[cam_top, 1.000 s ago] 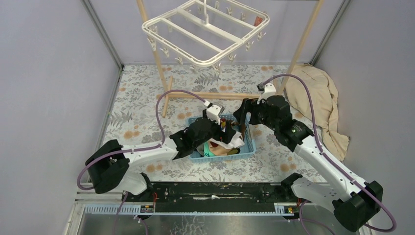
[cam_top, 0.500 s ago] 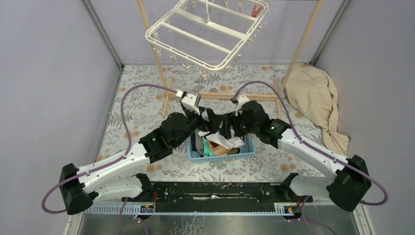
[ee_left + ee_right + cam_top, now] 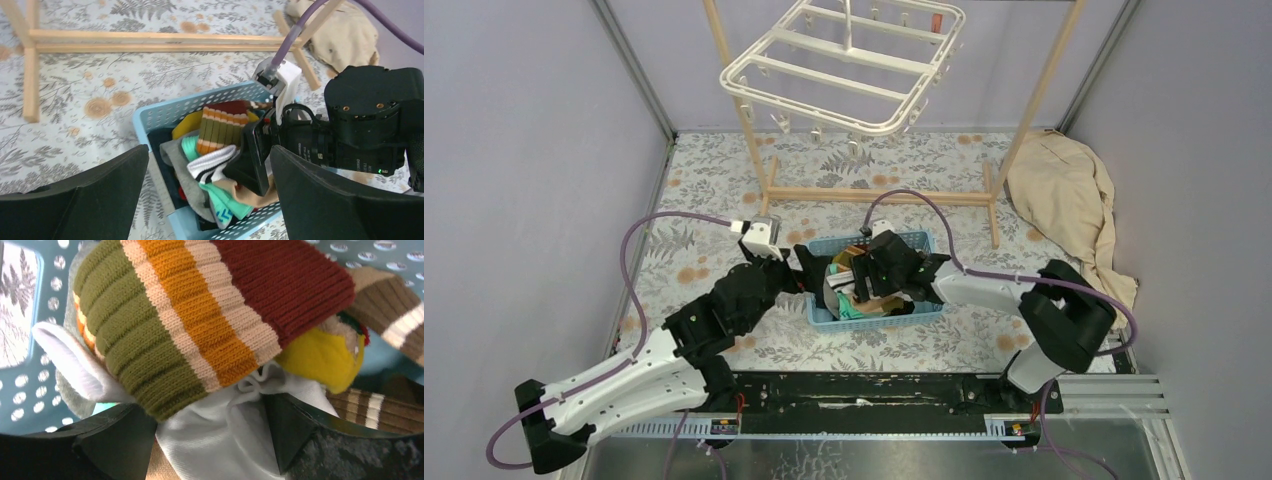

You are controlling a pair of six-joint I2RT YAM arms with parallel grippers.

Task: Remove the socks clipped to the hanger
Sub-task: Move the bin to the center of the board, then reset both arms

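Since the left arm (image 3: 724, 305) has drawn back from the basket (image 3: 165, 112), jaws wide and empty, while the right arm (image 3: 984, 285) has sunk its jaws among the socks (image 3: 220, 127) heaped there, astride a white one, grip unclear, the hanger (image 3: 834, 76) looks bare and the task nearly done.

The top view looks steeply down over the whole table (image 3: 714, 190) from its near edge. Both wrist views share its basket (image 3: 165, 112): left from nearby, right tight on the socks (image 3: 200, 315).
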